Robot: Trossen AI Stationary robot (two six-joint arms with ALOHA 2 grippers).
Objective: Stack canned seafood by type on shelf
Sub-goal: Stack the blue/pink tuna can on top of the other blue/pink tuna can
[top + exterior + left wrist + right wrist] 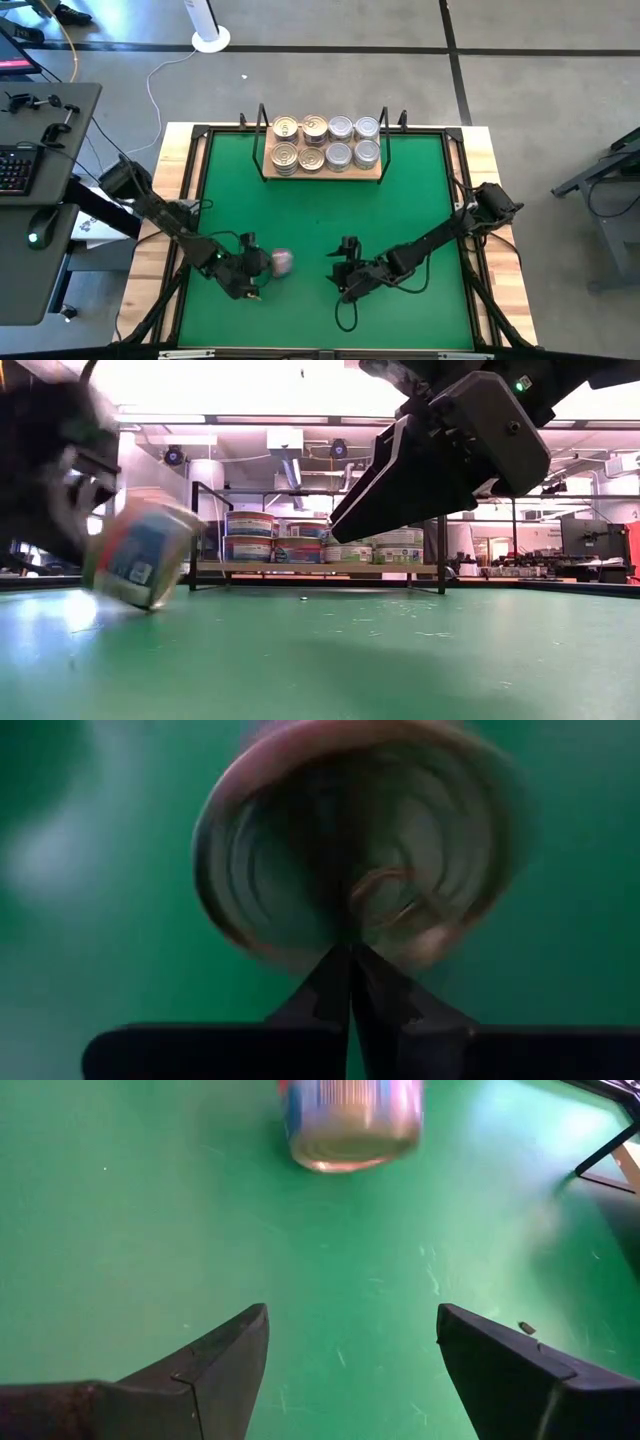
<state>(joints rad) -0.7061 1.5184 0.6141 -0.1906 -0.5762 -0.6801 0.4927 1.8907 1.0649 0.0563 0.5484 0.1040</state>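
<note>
One loose can (283,262) stands tilted on its lower edge on the green mat (320,210); it is blurred in the low view (140,555). Its pull-tab lid (350,860) faces my left gripper (257,268), which is shut with its tips right at the can. My right gripper (350,1342) stands open a short way to the can's right, nothing between its fingers; the can's side (350,1120) shows ahead of it. On the shelf (322,176) at the far edge, several cans are stacked, gold lids (286,128) on the left and silver lids (366,128) on the right. My left gripper has its shut fingertips (350,965) against the can's lid near its lower rim (345,932), coming slanting down from the table's left. It pinches nothing. The can leans away from the fingers, tilted, with one edge (145,603) on the mat.
The shelf's black uprights (260,135) rise at its ends. The wooden table rim (480,170) frames the mat. Open green mat lies between the grippers and the shelf. A desk with a keyboard (15,165) stands left of the table.
</note>
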